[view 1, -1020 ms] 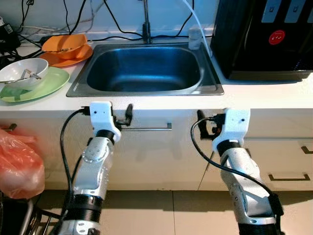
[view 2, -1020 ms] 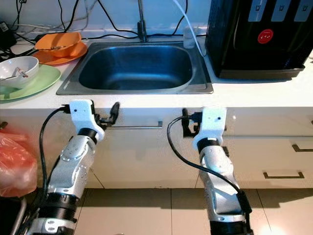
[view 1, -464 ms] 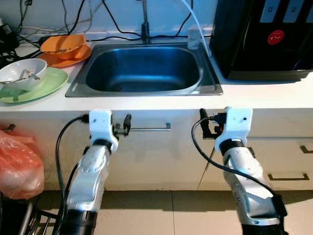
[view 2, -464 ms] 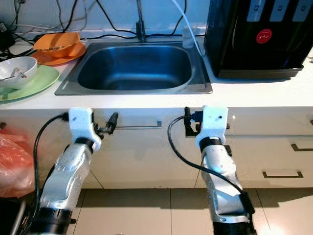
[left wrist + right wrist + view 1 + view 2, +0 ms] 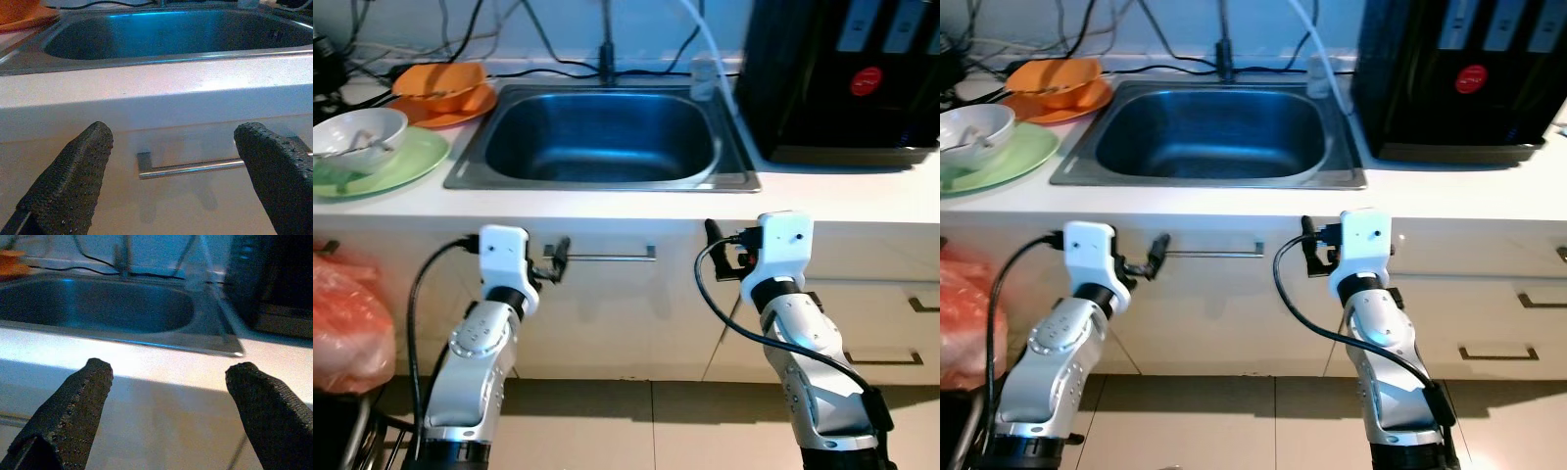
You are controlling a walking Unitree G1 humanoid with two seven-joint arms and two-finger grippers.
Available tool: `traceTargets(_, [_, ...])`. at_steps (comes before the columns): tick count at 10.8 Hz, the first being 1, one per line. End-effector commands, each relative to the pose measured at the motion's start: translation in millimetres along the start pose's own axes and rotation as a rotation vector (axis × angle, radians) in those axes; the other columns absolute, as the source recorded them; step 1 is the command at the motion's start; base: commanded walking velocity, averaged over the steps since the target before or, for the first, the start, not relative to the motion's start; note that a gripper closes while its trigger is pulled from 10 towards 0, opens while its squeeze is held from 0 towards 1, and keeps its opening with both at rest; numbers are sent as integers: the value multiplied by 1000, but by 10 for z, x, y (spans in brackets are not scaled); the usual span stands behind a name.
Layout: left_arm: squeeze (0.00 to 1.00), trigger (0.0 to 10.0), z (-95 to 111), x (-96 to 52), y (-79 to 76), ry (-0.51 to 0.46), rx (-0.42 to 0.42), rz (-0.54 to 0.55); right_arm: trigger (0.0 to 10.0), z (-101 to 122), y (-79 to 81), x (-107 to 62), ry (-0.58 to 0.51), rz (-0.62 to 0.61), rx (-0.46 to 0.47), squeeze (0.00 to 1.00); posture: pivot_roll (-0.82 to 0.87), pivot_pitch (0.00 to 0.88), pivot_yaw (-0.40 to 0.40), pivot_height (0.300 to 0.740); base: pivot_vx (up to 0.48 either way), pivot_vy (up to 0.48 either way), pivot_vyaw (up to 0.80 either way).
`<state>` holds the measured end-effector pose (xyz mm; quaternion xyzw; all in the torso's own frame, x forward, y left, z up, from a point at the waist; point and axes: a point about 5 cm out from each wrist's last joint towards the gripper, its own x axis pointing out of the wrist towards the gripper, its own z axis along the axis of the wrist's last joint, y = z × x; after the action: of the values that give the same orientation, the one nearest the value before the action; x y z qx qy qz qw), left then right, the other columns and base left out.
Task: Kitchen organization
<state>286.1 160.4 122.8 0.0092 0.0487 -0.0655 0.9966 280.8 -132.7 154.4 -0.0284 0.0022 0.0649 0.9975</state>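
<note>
Left eye view: the left gripper (image 5: 560,260) is raised in front of the white cabinet face, its black tips just short of the near end of the thin steel bar handle (image 5: 604,257). The right gripper (image 5: 715,247) is held up at the counter's front edge, below the front right corner of the rectangular stainless steel sink (image 5: 602,137). Beyond the left gripper and off to its left, on the white countertop (image 5: 842,191), a white bowl (image 5: 357,135) sits on a pale green plate (image 5: 386,164), and behind them an orange bowl rests on an orange plate (image 5: 443,96). Beyond the right gripper stands a black water dispenser (image 5: 847,78). An orange plastic bag (image 5: 347,323) hangs low, left of the left arm.

Right eye view: same layout; a second metal handle (image 5: 1495,352) sits on a drawer front to the right of the right arm.

Left wrist view: the two textured black fingers (image 5: 68,188) stand wide apart with nothing held; the end of the steel bar handle lies between them and further ahead, untouched, with the sink basin above.

Right wrist view: its fingers (image 5: 63,416) are likewise spread wide and empty, pointing at the counter edge with the sink beyond.
</note>
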Motion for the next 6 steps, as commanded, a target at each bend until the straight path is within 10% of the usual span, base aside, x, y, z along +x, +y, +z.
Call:
traceTargets(1, [0,10000,86,9,-34,-27,-3,-10,10000,44,30,10,-21,20,-4,0,-60,0,15,740,0,0,0])
traceTargets(6, [0,10000,281,207,100,-114,-108,100,10000,33,56,-3,-24,23,-4,0,-68,0,24,740,0,0,0])
